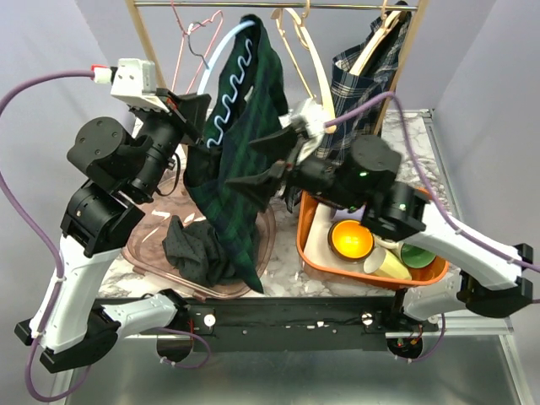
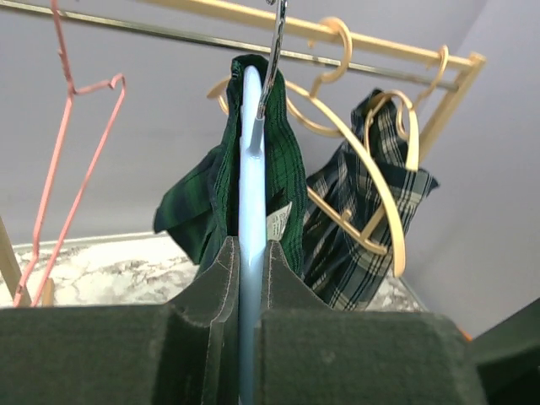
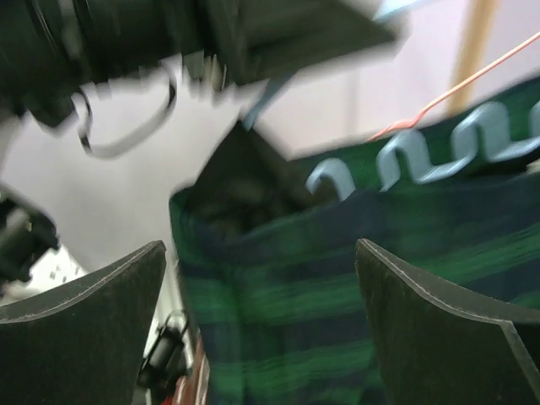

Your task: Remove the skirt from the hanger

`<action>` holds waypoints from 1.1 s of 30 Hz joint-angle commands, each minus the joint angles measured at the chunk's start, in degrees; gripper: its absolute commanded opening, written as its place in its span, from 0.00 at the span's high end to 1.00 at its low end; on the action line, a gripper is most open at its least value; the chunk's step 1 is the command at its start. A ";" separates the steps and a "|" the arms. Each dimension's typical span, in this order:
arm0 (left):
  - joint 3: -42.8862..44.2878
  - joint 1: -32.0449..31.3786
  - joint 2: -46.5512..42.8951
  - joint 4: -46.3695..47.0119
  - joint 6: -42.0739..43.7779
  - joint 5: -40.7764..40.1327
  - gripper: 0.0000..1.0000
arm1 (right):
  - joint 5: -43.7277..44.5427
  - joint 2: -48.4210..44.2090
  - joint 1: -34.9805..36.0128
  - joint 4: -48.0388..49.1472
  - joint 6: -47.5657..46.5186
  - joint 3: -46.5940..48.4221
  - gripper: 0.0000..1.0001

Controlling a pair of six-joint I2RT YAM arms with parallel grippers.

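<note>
My left gripper [image 2: 249,253] is pressed together on the lower arm of the pale blue hanger [image 2: 251,152], holding it up. My right gripper [image 3: 260,253] is spread wide and holds nothing. Plaid cloth fills the gap ahead of its fingers, and I cannot tell whether they touch it.

The skirt [image 1: 236,202], dark green plaid, is draped over that hanger, which is off the rail [image 1: 253,5]. Its hem trails down to the pink tray [image 1: 143,253] by the table's left front corner.

I judge it light, soft and limp: it will sag and slide rather than hold a shape, and a firm pinch won't harm it. The wavy notches along the hanger's arm (they look made to catch fabric) could snag it. I'd take a thick fold near the waistband, just under the hanger's arm, not the dangling hem.
</note>
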 commanded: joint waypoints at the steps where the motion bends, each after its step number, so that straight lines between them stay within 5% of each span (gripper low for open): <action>1: 4.80 -0.15 -0.32 12.74 1.63 -5.86 1.00 | -0.09 5.18 3.94 -3.20 1.42 -1.03 0.00; 13: 4.09 -0.23 -1.29 15.39 2.95 -13.26 1.00 | 21.44 11.94 10.53 11.12 2.65 -10.53 0.03; 16: 3.57 -0.23 -1.90 15.91 2.60 -13.87 1.00 | 23.55 13.97 11.24 12.09 3.78 -11.58 0.50; 17: 3.22 -0.23 -1.99 16.27 3.21 -13.96 1.00 | 23.91 14.06 11.42 12.79 4.31 -12.28 0.78; 19: 3.21 -0.23 -1.90 16.71 4.44 -14.31 1.00 | 24.00 13.62 11.51 12.62 6.42 -14.57 0.99; 33: 16.66 -0.23 3.81 10.38 13.15 -17.13 1.00 | 18.11 3.69 12.65 13.50 8.01 -38.11 0.99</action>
